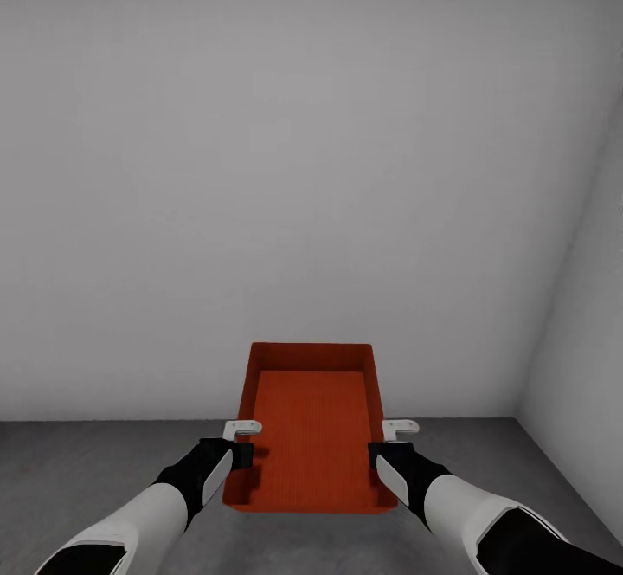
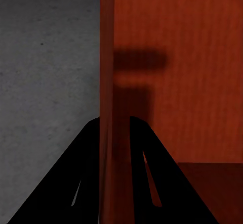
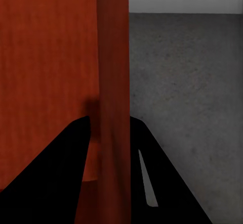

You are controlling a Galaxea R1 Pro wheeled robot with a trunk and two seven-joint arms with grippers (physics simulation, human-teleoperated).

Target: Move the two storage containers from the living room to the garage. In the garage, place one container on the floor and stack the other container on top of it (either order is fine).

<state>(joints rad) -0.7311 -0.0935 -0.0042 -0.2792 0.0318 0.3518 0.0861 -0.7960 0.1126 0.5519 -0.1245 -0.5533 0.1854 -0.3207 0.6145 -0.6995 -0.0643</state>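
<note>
The orange-red, finely ribbed, thin-walled rectangular storage container (image 1: 313,426) hung open side up between the two arms, above the dark grey speckled concrete floor (image 1: 78,471) and before a plain white wall (image 1: 303,168). The left gripper (image 1: 240,456) was clamped over its left side wall, one finger inside and one outside; the right gripper (image 1: 383,456) pinched the right wall likewise. The bin looked light and stiff, though its thin walls might flex, so opposite rims seemed the soundest hold.
</note>
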